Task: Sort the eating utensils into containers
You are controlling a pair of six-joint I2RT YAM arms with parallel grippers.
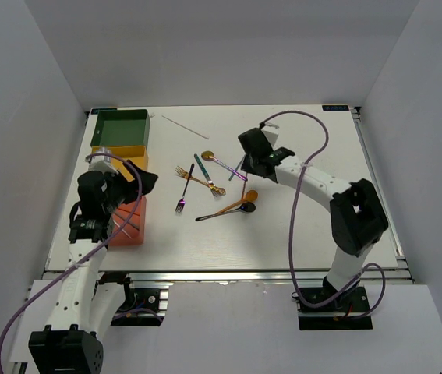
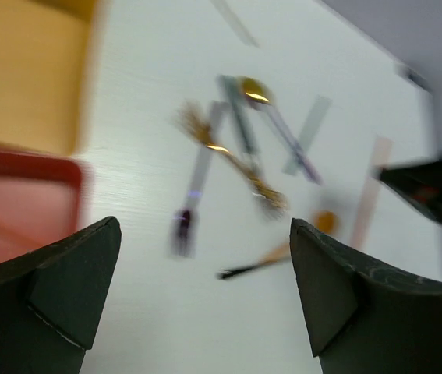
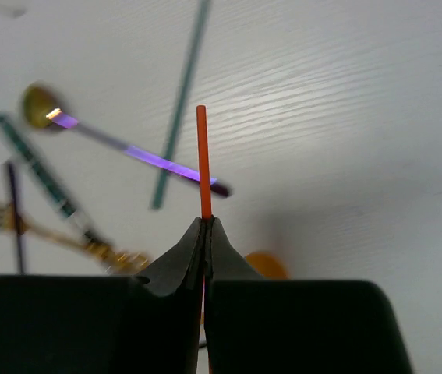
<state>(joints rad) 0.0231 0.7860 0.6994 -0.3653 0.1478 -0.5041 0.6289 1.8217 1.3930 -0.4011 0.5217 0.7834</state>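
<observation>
Three trays (image 1: 121, 128) stack along the desk's (image 1: 298, 234) left edge, where the left pincer (image 2: 205, 292) hangs released; loose utensils (image 1: 205, 181) lie mid-desk; the right pincer (image 3: 206, 226) is clenched on an orange chopstick (image 3: 203, 156).

My top camera looks steeply down from above and behind my bases onto the whole table (image 1: 283, 234). My left wrist camera looks out between its fingers (image 2: 65, 288), blurred, over the utensil cluster. My right wrist camera sits close above the same cluster, sharing the gold-bowled spoon (image 3: 111, 140) (image 2: 271, 113) (image 1: 219, 163).
</observation>
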